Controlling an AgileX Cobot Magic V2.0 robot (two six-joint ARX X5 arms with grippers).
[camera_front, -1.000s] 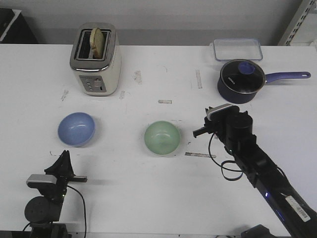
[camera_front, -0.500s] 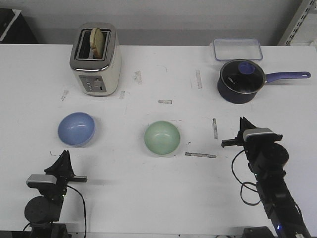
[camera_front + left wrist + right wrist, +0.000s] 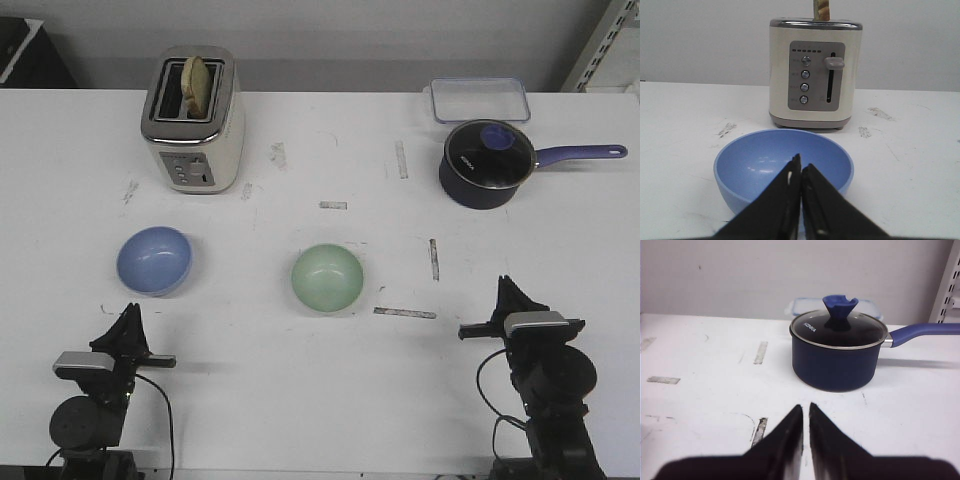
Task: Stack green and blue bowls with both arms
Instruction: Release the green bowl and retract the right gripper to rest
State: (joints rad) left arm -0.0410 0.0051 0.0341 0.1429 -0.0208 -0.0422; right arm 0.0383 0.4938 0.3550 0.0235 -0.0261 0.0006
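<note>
The light blue bowl (image 3: 154, 260) sits on the white table at the left. The pale green bowl (image 3: 327, 277) sits near the middle, apart from it. My left gripper (image 3: 128, 315) is shut and empty, low at the near left, just short of the blue bowl. In the left wrist view the blue bowl (image 3: 760, 165) lies right behind the closed fingertips (image 3: 801, 167). My right gripper (image 3: 508, 290) is shut and empty at the near right, well to the right of the green bowl. In the right wrist view its tips (image 3: 805, 408) point toward the saucepan (image 3: 837, 355).
A cream toaster (image 3: 193, 120) with bread stands at the back left. A dark navy saucepan (image 3: 486, 163) with a glass lid and a clear lidded box (image 3: 479, 98) are at the back right. Tape marks dot the table (image 3: 300, 380).
My right arm has pulled back from beside the green bowl to the near right edge and turned toward the saucepan. The left arm and both bowls have not moved.
</note>
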